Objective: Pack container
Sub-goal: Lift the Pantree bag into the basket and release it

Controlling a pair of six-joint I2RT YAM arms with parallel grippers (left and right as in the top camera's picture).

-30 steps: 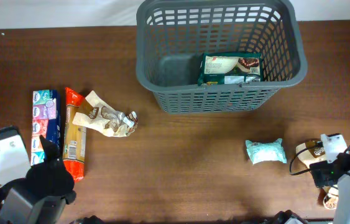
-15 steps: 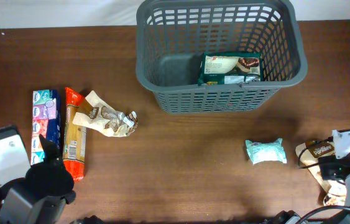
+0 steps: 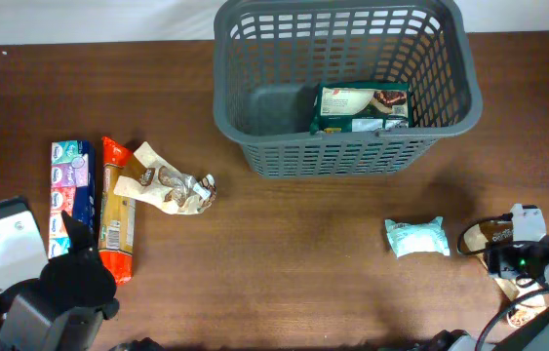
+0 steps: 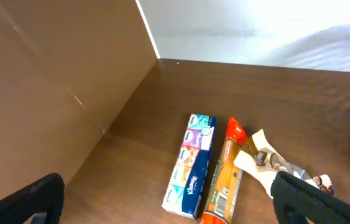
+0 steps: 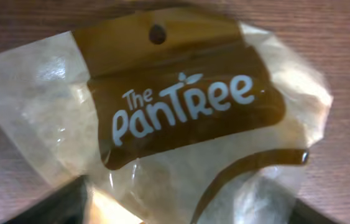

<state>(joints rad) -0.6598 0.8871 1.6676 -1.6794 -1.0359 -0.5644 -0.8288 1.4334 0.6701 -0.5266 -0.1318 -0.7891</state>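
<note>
One green packet [image 3: 362, 107] lies in the container [image 3: 333, 156]; left hand [image 4: 166, 183] spread, right hand [image 5: 187, 202] cannot be judged.

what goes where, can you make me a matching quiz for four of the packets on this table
1 green packet
2 teal packet
3 orange packet
4 Pantree bag

a beside the tissue pack
b between the fingers of the right gripper
c inside the container
d by itself on bare table

Pairs: 1-c, 2-d, 3-a, 4-b
</note>
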